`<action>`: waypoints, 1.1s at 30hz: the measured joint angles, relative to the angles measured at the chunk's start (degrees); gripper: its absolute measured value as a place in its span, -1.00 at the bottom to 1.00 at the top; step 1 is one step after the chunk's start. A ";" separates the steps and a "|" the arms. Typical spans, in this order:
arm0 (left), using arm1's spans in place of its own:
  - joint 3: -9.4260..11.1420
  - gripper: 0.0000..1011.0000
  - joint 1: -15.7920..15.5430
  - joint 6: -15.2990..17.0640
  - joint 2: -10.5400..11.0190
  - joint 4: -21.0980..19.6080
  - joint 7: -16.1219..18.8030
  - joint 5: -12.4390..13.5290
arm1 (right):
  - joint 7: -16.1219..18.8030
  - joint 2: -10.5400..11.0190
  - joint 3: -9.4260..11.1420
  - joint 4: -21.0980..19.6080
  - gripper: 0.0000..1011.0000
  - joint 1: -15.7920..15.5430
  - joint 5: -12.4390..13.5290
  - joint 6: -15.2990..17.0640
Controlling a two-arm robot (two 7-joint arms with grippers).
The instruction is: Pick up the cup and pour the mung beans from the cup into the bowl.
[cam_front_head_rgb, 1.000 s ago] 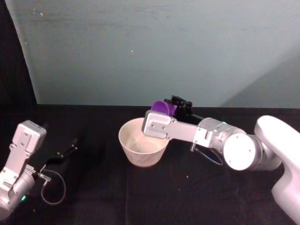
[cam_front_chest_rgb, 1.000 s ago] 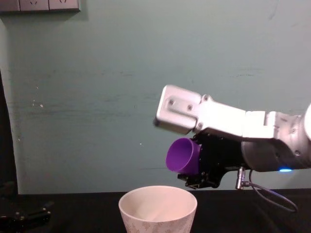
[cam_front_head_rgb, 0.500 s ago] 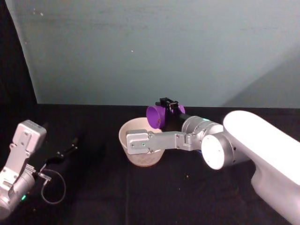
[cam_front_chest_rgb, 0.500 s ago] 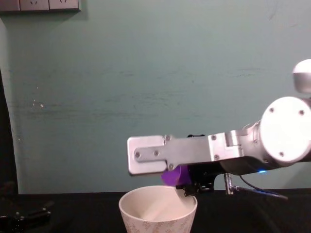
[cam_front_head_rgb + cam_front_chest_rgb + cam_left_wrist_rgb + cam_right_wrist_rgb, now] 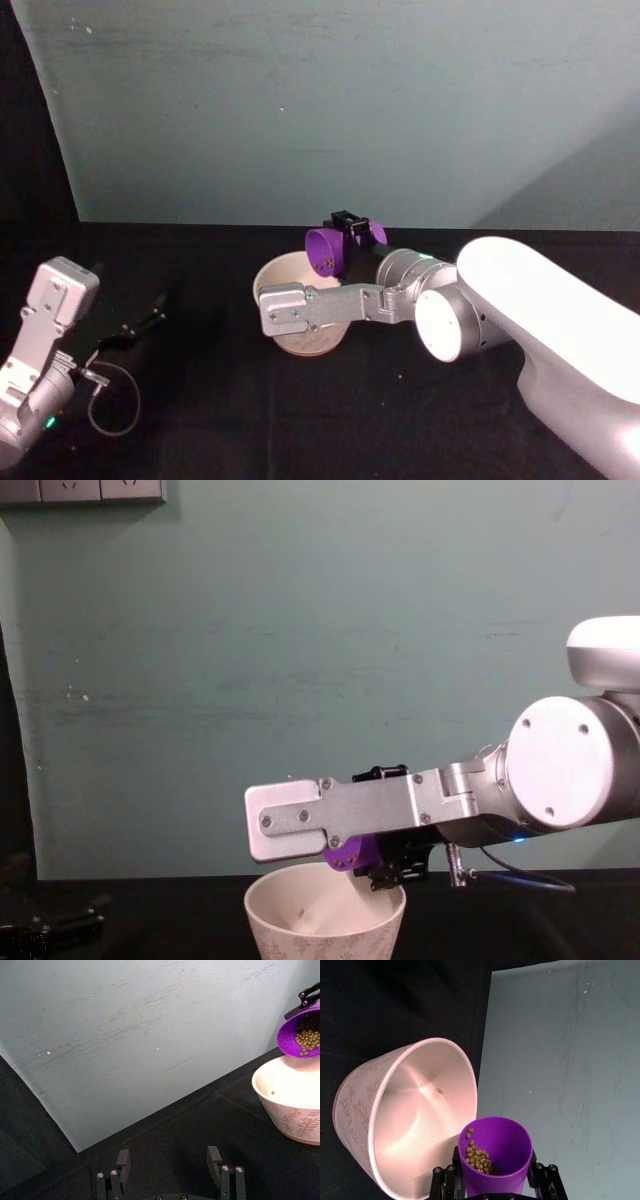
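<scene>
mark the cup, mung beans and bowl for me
cup (image 5: pixel 507 1140), right wrist view, inside wall near the rim.
mung beans (image 5: pixel 479 1159), right wrist view, middle of the pile.
bowl (image 5: pixel 356 1109), right wrist view, patterned outer wall.

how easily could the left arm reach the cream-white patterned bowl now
Probably yes: bare black tabletop lies between the open left gripper and the bowl, though the right gripper holds the purple plastic cup tilted over its rim.

Glossy plastic cup (image 5: pixel 506 1149); smooth bowl (image 5: pixel 356 1105), perhaps ceramic; matt black table (image 5: pixel 300 425).
</scene>
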 joint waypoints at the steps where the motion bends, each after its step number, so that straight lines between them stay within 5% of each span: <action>1: 0.00 1.00 0.00 0.00 0.00 0.00 0.00 0.00 | -0.03 -0.11 0.02 0.15 0.42 0.01 -0.15 -0.09; 33: 0.00 1.00 0.00 0.00 0.00 0.00 0.00 0.00 | 0.41 -2.67 -2.00 2.87 0.42 0.87 -11.55 -0.65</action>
